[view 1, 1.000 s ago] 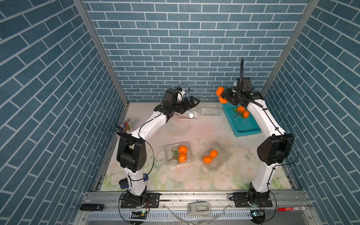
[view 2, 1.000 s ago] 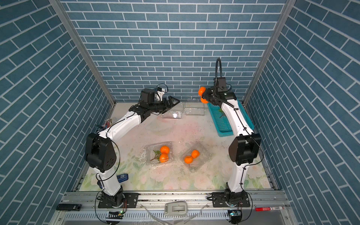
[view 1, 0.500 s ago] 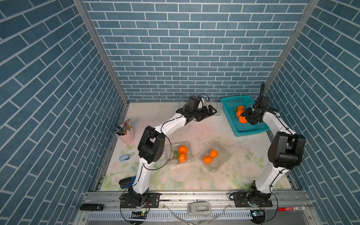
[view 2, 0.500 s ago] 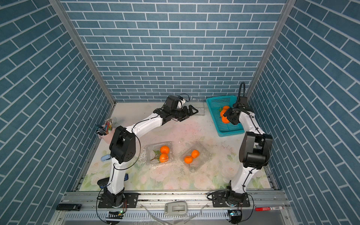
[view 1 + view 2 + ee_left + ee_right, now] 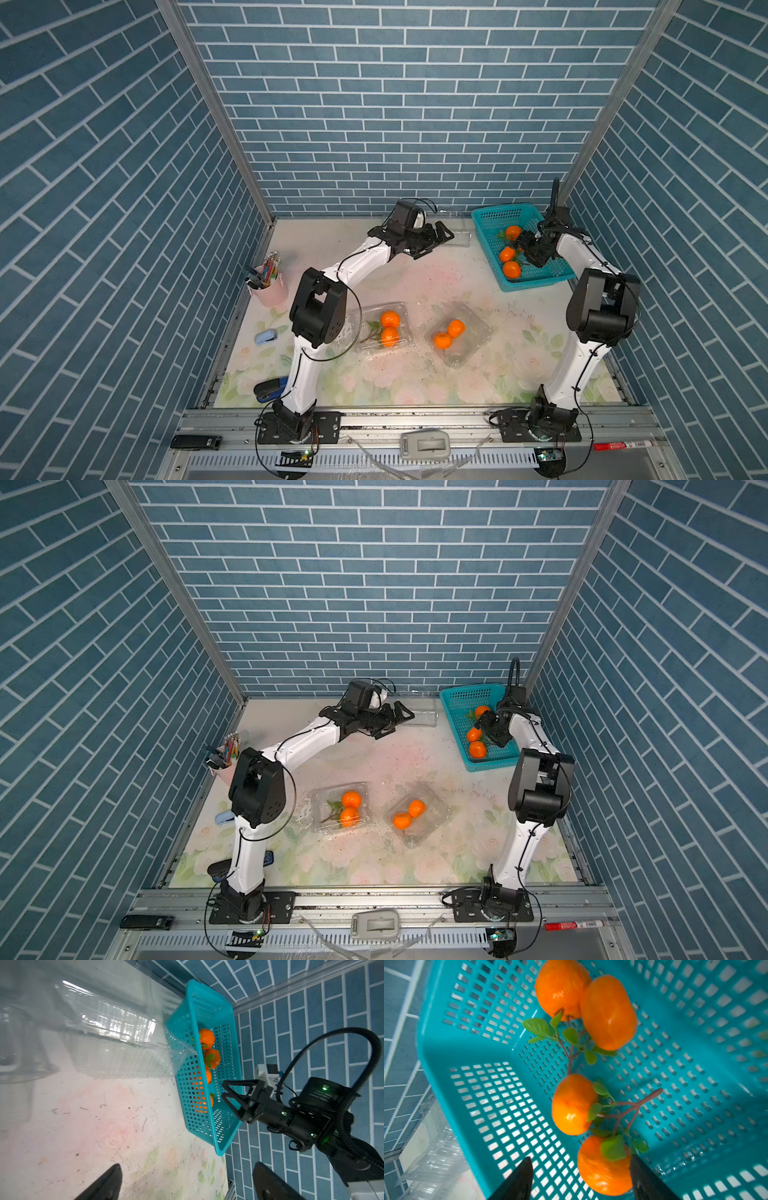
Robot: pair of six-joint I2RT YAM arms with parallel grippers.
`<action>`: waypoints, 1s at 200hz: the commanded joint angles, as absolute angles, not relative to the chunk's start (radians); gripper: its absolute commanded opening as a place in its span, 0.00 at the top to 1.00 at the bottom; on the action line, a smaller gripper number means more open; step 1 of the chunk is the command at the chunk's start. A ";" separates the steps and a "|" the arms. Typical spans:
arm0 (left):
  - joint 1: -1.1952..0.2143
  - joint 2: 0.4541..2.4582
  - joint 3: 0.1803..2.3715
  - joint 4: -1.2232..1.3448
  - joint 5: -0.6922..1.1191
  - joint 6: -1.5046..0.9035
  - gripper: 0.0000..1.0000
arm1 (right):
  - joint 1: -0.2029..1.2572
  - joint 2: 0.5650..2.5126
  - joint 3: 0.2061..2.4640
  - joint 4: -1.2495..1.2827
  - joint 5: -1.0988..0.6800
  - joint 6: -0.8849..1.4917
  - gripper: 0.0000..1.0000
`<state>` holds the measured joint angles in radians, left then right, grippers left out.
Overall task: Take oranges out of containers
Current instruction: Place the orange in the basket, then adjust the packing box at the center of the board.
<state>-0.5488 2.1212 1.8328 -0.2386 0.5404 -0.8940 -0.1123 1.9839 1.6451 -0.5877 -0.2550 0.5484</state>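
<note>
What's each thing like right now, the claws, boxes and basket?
basket, four oranges inside
left claw, open, empty
right claw, open, over basket
front box on left arm's side, two oranges inside
front box on right arm's side, two oranges inside
far box, empty
pencil cup, upright, holding pencils

White shells are covering the long links of the left arm and right arm; bulky black housings are sitting at the joints; thin black cables are looping beside them; black plates with screws are anchoring the bases; a ribbed black hose is running along the right wrist, where green lights are glowing; the right gripper is showing black triangular fingers.
</note>
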 commanded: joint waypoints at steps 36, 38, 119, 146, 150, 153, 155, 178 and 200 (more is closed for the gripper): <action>-0.449 1.964 1.619 -0.238 0.519 -0.939 0.01 | -0.093 1.817 1.637 -0.581 -0.304 0.553 0.14; -0.447 1.966 1.615 -0.234 0.519 -0.943 0.01 | -0.087 1.809 1.633 -0.575 -0.307 0.555 0.14; -0.433 2.063 1.577 -0.099 0.444 -1.037 0.01 | 0.143 1.725 1.499 -0.464 -0.351 0.570 0.04; -0.429 2.124 1.625 -0.085 0.423 -1.053 0.01 | 0.165 1.717 1.450 -0.447 -0.364 0.574 0.04; -0.428 2.135 1.632 -0.084 0.423 -1.059 0.01 | 0.167 1.716 1.444 -0.448 -0.365 0.575 0.03; -0.427 2.143 1.637 -0.080 0.424 -1.063 0.01 | 0.167 1.713 1.439 -0.446 -0.365 0.575 0.03; -0.428 2.148 1.641 -0.076 0.424 -1.066 0.01 | 0.168 1.710 1.436 -0.446 -0.365 0.575 0.03; -0.424 2.188 1.687 -0.084 0.413 -1.074 0.01 | 0.171 1.689 1.403 -0.433 -0.376 0.578 0.03; -0.424 2.200 1.713 -0.087 0.397 -1.075 0.01 | 0.174 1.683 1.395 -0.438 -0.383 0.572 0.03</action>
<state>-0.4294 2.1948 1.6661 -0.0959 0.4271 -1.0664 0.1684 1.7351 1.4021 -0.4561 -0.3611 0.5629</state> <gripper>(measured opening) 0.994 0.970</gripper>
